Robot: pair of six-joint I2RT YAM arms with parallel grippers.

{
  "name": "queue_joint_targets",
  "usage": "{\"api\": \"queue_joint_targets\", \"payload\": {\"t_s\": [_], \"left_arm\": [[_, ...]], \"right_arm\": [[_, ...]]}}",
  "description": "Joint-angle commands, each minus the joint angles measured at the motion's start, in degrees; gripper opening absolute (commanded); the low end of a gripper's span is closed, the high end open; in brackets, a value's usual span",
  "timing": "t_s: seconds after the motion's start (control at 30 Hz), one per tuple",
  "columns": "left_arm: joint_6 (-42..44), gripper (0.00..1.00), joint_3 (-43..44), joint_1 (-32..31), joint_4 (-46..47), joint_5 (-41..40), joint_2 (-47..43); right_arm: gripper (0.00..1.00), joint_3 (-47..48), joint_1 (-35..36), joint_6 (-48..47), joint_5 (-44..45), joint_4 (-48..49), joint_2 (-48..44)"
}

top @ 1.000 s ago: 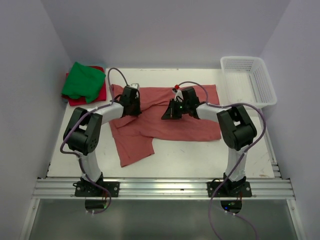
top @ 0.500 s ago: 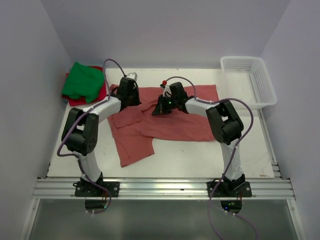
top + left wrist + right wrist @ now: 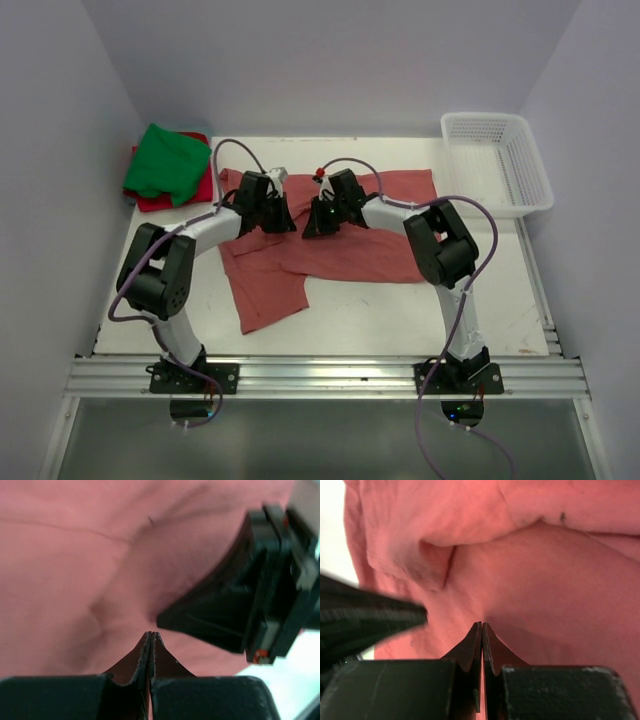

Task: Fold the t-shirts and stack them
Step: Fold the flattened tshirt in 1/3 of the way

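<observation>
Brick-red t-shirt (image 3: 370,250) lies beneath closed left gripper (image 3: 287,218) and right gripper (image 3: 310,226).

brick-red t-shirt (image 3: 360,250): matt, creased soft cloth. green t-shirt (image 3: 160,160): matt cloth. basket (image 3: 480,120): white plastic mesh. worktop (image 3: 380,310): smooth matt white. jaws: matt black plastic.

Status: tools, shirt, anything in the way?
Left tool and right tool shut, tips close together over brick-red shirt. Shirt spread, partly folded. Green shirt far left; basket far right, out of the way.
</observation>
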Motion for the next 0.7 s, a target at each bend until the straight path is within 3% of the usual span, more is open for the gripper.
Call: {"api": "queue_joint_targets", "payload": {"t_s": [0.0, 0.33, 0.67], "left_arm": [[1.55, 0.00, -1.98, -1.15, 2.00, 5.83, -0.25], [2.60, 0.00, 1.96, -0.97, -0.11, -11.29, 6.35], [2.86, 0.00, 6.62, -0.80, -3.54, -15.88, 5.12]], "right_arm": [[0.00, -0.33, -0.21, -1.40, 1.46, -0.85, -3.04], [0.00, -1.74, -0.21, -1.58, 1.20, -0.41, -3.74], [0.00, -2.53, -0.21, -2.20, 0.94, -0.59, -3.92]]}}
